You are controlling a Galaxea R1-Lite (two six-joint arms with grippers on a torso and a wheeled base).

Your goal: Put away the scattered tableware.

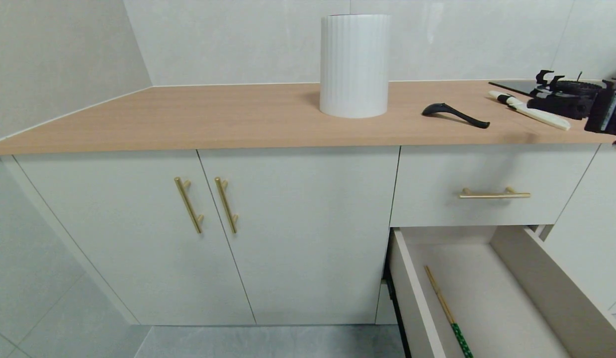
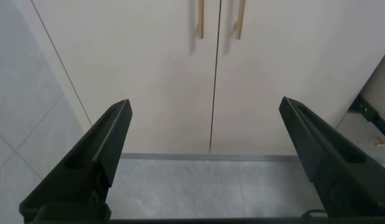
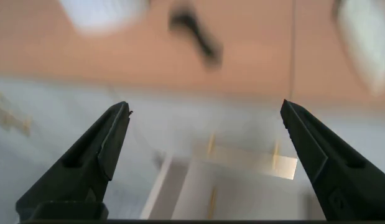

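**Operator:** What's nearest me?

**Spotter:** The bottom drawer point(image 1: 403, 278), pulled out towards you at the lower right. A pair of chopsticks point(image 1: 444, 308) lies in it close along the left wall, green ends nearest you. From them a wide stretch of drawer floor runs to the right wall.

**Operator:** And my jaws?

**Spotter:** Your left gripper point(image 2: 204, 102) hangs low in front of the two cabinet doors point(image 2: 148, 74), facing their seam. Its jaws are spread wide with nothing between them. Your right gripper point(image 3: 205, 104) is higher, looking past the worktop's front edge to the drawer below. Its jaws are also spread wide and hold nothing.

**Operator:** Above the drawer?

**Spotter:** A closed drawer front point(image 1: 494, 174), then the worktop point(image 1: 213, 119). A black spoon point(image 1: 454, 114) lies near the front edge, bowl to your left. To its right, well apart, a white knife point(image 1: 529, 110) lies slanted, just beside the black hob point(image 1: 561, 94). Your right arm point(image 1: 607, 107) sits at that right edge, near the knife's tip.

**Operator:** Farther back?

**Spotter:** A tall white ribbed canister point(image 1: 354, 64) stands upright to the left of the spoon, apart from it. Left of it the worktop runs to the wall corner.
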